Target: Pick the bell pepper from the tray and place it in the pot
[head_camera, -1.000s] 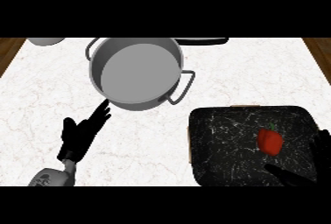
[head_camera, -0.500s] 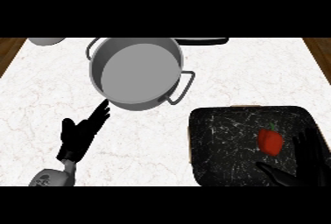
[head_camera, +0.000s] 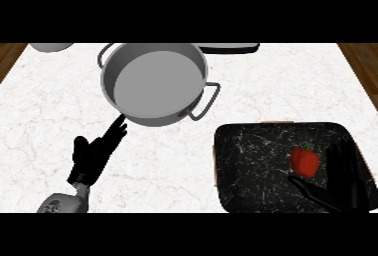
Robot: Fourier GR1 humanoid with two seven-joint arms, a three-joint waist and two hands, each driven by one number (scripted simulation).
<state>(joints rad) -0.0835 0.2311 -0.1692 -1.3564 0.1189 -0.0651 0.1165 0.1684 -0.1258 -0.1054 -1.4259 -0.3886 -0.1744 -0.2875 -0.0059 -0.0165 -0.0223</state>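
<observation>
A red bell pepper (head_camera: 305, 161) lies on the right half of the black speckled tray (head_camera: 251, 165) at the counter's lower right. My right hand (head_camera: 345, 181) is over the tray just right of the pepper, fingers straight and open, thumb reaching under the pepper's near side, not closed on it. The grey pot (head_camera: 153, 83) stands at the upper middle, upright, nothing inside. My left hand (head_camera: 94, 155) rests open on the counter at lower left, fingertips pointing up at the pot's near rim.
A grey bowl (head_camera: 50, 47) shows at the top left edge and a dark flat object (head_camera: 230, 48) behind the pot. Wooden floor borders the white marble counter (head_camera: 295, 85) on both sides.
My right hand has come in from the right edge over the tray, closing in beside the pepper. The left hand, pot and pepper have stayed put.
</observation>
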